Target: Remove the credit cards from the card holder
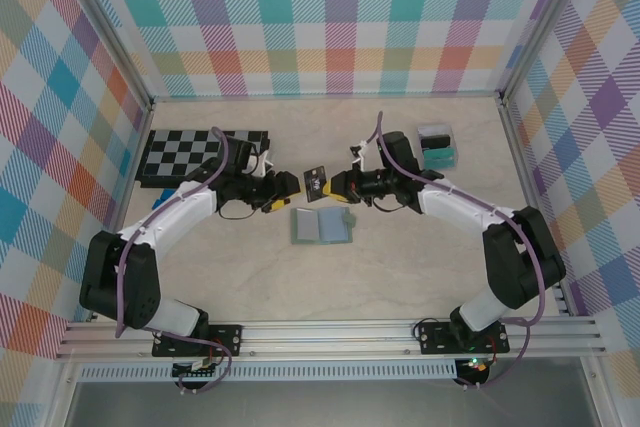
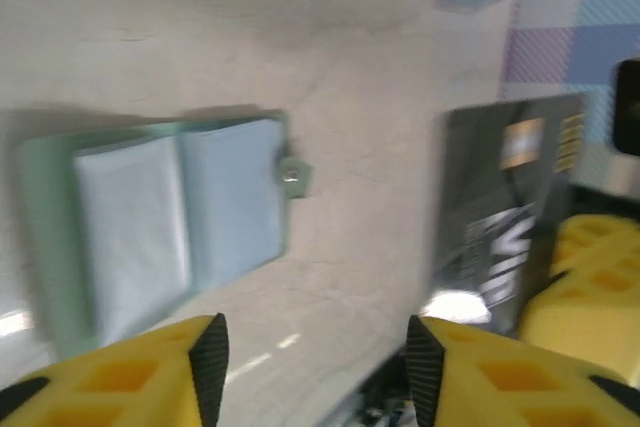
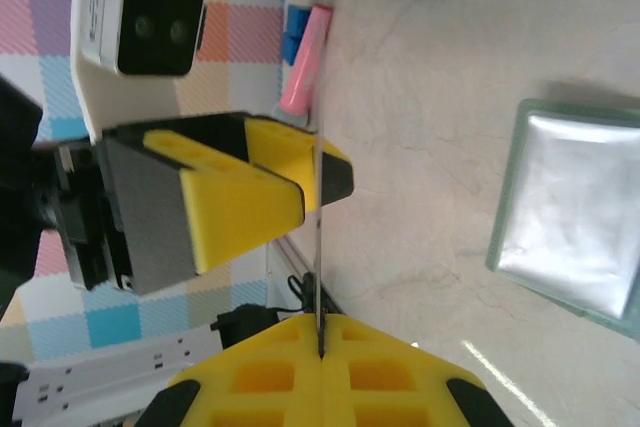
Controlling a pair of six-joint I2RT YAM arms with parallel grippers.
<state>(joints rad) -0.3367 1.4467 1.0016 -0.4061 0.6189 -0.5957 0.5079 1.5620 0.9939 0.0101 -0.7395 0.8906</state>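
Mid-table, above the open card holder, we find the two grippers facing each other tip to tip. The right gripper has its yellow jaws pressed together on a dark credit card. From the right wrist the card shows edge-on as a thin line rising out of the closed fingers. From the left wrist we read its face: black with a gold chip and pale lettering, held clear of the table.

The left gripper stands with its jaws well apart and nothing between them. The card hangs just beyond its fingertips. We cannot tell whether one fingertip touches the card.

The card holder lies flat, sage-green cover spread and grey-blue pockets facing up, its small tab clasp pointing toward the right arm's side. We cannot tell whether more cards sit in the pockets.

A chessboard lies at the far left. A pink block and a blue block lie just beside it. A clear box with teal and black contents sits at the far right.
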